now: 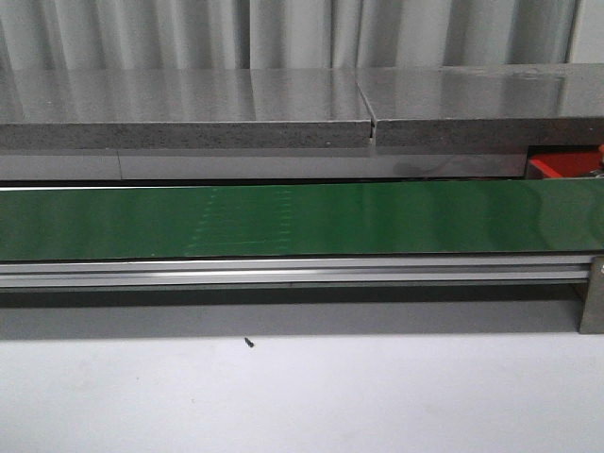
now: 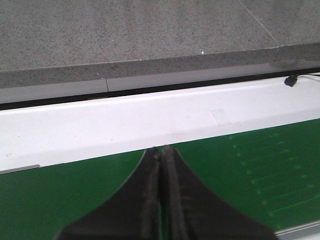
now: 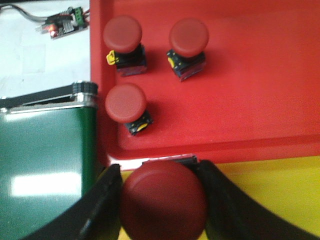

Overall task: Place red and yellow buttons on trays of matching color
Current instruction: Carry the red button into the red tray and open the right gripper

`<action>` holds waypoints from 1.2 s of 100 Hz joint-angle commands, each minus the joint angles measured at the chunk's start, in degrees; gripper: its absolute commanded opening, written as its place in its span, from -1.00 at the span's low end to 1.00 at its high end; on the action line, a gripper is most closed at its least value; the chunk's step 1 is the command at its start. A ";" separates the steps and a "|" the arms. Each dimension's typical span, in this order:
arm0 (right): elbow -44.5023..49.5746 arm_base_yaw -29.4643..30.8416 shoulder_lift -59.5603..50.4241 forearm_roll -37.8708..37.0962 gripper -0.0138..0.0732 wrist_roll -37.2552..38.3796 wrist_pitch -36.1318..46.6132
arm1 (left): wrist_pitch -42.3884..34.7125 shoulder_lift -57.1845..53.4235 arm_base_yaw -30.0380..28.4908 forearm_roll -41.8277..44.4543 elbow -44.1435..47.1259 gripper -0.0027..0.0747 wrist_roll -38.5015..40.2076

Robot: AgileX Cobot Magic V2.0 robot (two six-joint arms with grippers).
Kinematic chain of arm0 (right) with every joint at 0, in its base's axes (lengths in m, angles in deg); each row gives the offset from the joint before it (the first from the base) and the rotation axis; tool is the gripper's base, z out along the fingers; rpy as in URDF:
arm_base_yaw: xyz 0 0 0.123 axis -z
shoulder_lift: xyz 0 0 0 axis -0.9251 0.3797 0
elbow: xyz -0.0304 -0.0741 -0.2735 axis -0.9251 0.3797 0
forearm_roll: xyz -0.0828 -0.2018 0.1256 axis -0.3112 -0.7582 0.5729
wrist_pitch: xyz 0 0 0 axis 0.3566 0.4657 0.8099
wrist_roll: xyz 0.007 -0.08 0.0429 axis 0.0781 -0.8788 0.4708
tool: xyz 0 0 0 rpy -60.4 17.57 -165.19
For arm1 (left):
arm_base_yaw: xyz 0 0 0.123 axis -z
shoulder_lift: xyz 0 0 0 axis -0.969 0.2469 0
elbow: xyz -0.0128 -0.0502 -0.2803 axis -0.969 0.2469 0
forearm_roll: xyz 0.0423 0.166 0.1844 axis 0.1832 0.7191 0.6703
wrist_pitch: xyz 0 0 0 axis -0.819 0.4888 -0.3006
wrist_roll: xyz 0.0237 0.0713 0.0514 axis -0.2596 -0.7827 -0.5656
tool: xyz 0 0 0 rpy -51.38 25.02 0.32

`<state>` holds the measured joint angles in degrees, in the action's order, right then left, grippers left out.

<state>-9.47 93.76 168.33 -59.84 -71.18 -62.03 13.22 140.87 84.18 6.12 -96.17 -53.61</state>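
In the right wrist view, my right gripper (image 3: 159, 167) is shut on a red button (image 3: 163, 206), one black finger pressed against each side of its round cap. It hangs over a yellow tray (image 3: 270, 190), just short of the rim of the red tray (image 3: 260, 100). Three red buttons (image 3: 123, 34), (image 3: 188, 37), (image 3: 126, 102) stand in the red tray. A corner of the red tray (image 1: 562, 167) shows at the far right of the front view. My left gripper (image 2: 162, 150) is shut on nothing, above the green belt's (image 2: 60, 200) far edge. No yellow button is in view.
The long green belt (image 1: 283, 219) runs across the front view, with a grey stone ledge (image 1: 189, 109) behind it. Its roller end (image 3: 85, 91) lies beside the red tray. A small circuit board (image 3: 62, 24) sits past the belt's end. A black screw (image 1: 249, 343) lies on the near table.
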 commanded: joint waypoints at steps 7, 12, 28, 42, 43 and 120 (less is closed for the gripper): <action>-1.54 0.49 -1.55 1.25 -0.93 0.42 5.80 | -4.19 -0.42 0.37 -1.01 -1.67 -0.98 0.03; -1.96 0.49 -0.69 1.25 -0.93 0.83 5.57 | -4.19 -0.42 0.37 -1.01 -1.67 -0.98 0.03; -4.08 0.49 3.21 1.46 -0.93 1.35 4.39 | -4.19 -0.42 0.37 -1.01 -1.67 -0.98 0.03; -7.41 0.49 6.67 1.58 -0.93 1.78 3.88 | -4.08 -0.42 0.37 -1.01 -1.67 -0.98 0.03; -7.84 0.49 6.86 1.60 -0.93 1.78 3.71 | -4.08 -0.42 0.37 -1.01 -1.67 -0.98 0.03; -13.43 0.49 21.62 5.29 -0.93 1.78 8.44 | -4.39 -2.35 0.37 -1.01 -1.67 -0.98 0.03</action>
<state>-20.91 93.82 191.78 -56.64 -69.36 -56.17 13.13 139.89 84.18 6.12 -96.17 -53.61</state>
